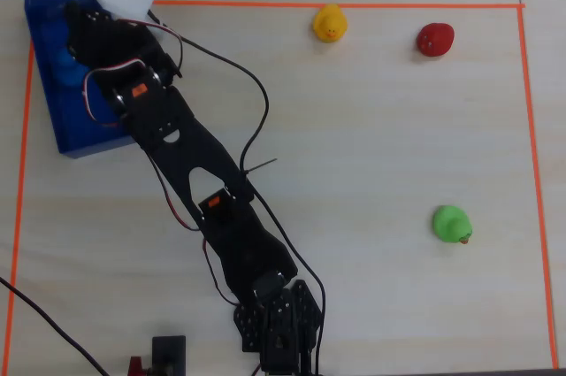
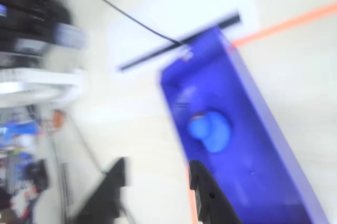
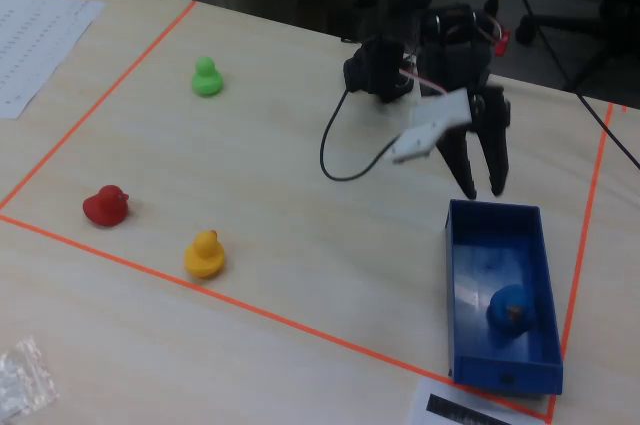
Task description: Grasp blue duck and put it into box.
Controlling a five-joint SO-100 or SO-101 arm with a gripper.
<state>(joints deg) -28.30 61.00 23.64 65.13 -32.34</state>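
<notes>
On the desk (image 3: 300,195), read from left to right in the fixed view, stand a red duck (image 3: 105,206), a green duck (image 3: 206,77) farther back, and a yellow duck (image 3: 204,254) close to the near line of the orange tape (image 3: 120,255); none of them belongs to the task. Right of these, the black arm (image 3: 420,55) reaches over from the far edge, its wrist turned downward so that the gripper (image 3: 481,190) points at the far end of the box (image 3: 455,295). Both fingers (image 3: 463,167) hang spread apart with nothing between them, their tips just above the box's far wall and clear of it. Farthest right, the blue duck (image 3: 510,311) lies inside the box, toward its near end, well apart from the fingers. The blurred wrist view agrees: the blue duck (image 2: 209,130) rests on the box floor, with the dark fingertips at the bottom edge of the picture not touching it. Judged from this, the placing step looks done and the task all but complete. The next move probably calls only for lifting the wrist straight up and drawing the arm back toward its base, without knocking the box wall or snagging the loose black cable (image 3: 335,150).
</notes>
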